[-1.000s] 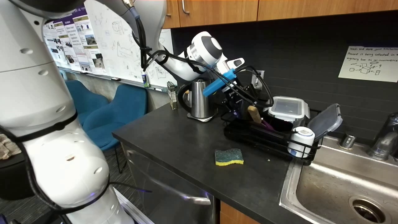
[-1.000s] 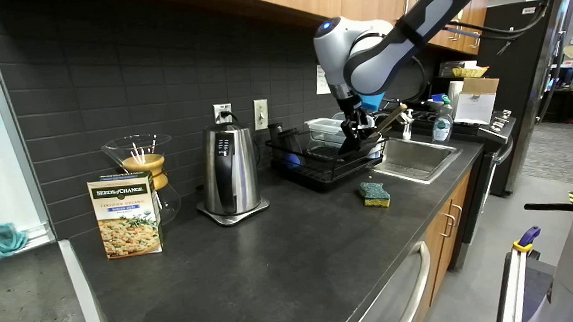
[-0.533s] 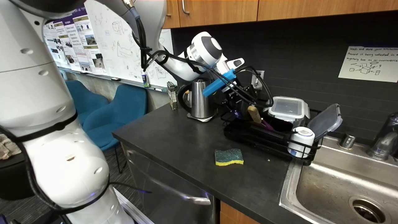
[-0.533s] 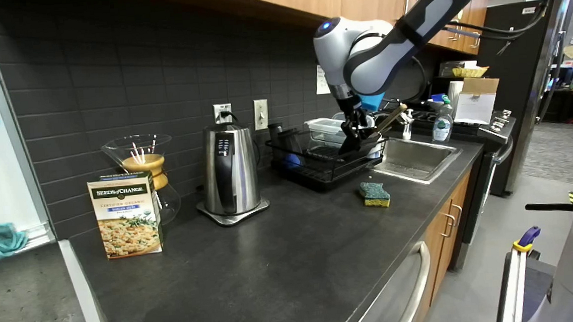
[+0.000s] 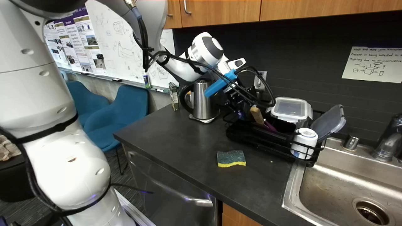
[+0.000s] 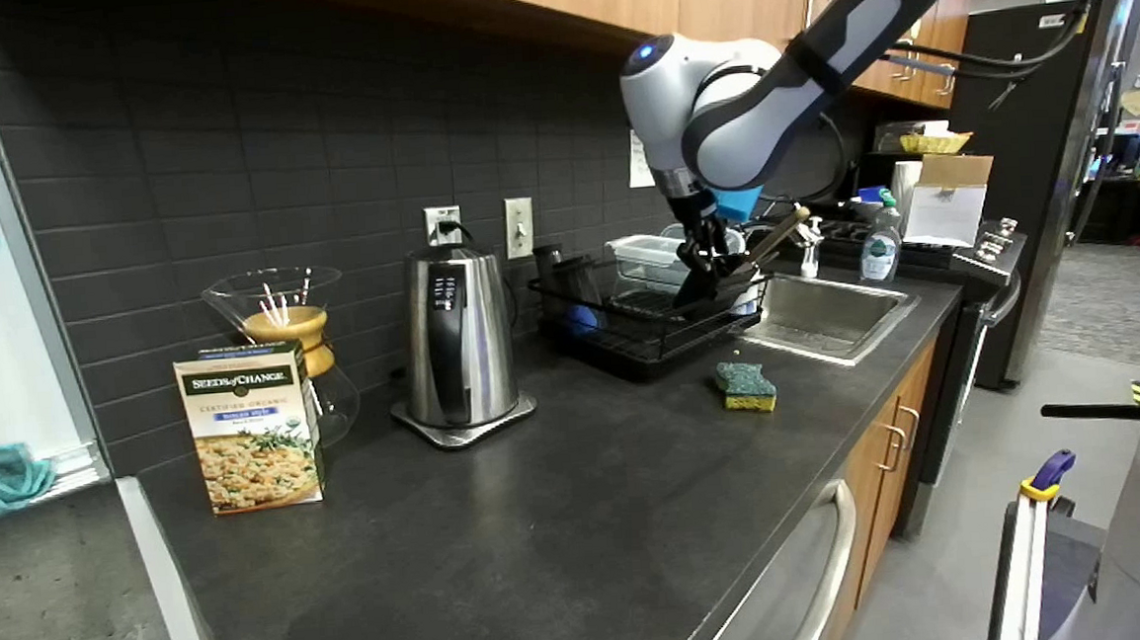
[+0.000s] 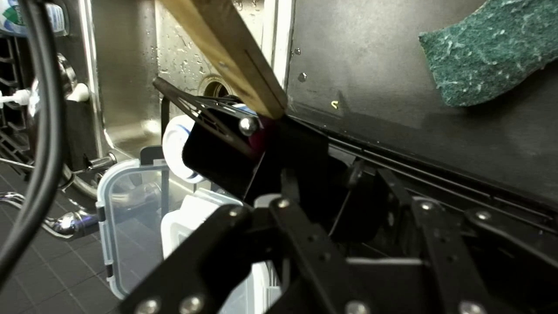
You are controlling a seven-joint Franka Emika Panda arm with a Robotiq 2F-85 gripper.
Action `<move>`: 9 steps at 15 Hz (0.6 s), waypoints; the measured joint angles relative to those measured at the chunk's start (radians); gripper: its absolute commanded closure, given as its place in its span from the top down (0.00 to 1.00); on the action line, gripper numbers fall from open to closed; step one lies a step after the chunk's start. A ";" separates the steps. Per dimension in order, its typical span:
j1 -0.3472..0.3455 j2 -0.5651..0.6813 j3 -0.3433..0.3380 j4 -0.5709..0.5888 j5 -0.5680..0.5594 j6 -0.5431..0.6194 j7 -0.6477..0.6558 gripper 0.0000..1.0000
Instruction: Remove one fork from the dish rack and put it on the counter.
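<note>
Only wrist view: slotted utensil [image 7: 222, 131] in rack [image 7: 409, 169].

In an exterior view the camera stands off the front edge of the desk [image 5: 176, 138], close beside my arm [image 5: 53, 125], which fills the left side; it faces down and across to the dark back wall [image 5: 298, 62]; in an exterior view the camera stands by the desk's end away from the sink [image 6: 827, 316], facing slantwise along its length; my wrist view sits close to my fingers [image 7: 301, 223], facing down over the dish rack [image 7: 436, 176]; all three share the dish rack, sink and sponge [image 5: 231, 158]; the kettle [image 6: 478, 350] shows in both exterior views.
</note>
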 measured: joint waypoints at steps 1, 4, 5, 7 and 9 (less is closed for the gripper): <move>0.001 0.000 0.000 0.000 -0.002 -0.001 0.003 0.29; 0.004 0.000 0.000 0.000 -0.005 -0.003 0.011 0.17; 0.004 0.000 0.000 0.000 -0.005 -0.004 0.012 0.21; 0.005 0.000 0.000 0.000 -0.005 -0.004 0.013 0.42; 0.005 0.000 0.001 0.000 -0.005 -0.005 0.014 0.52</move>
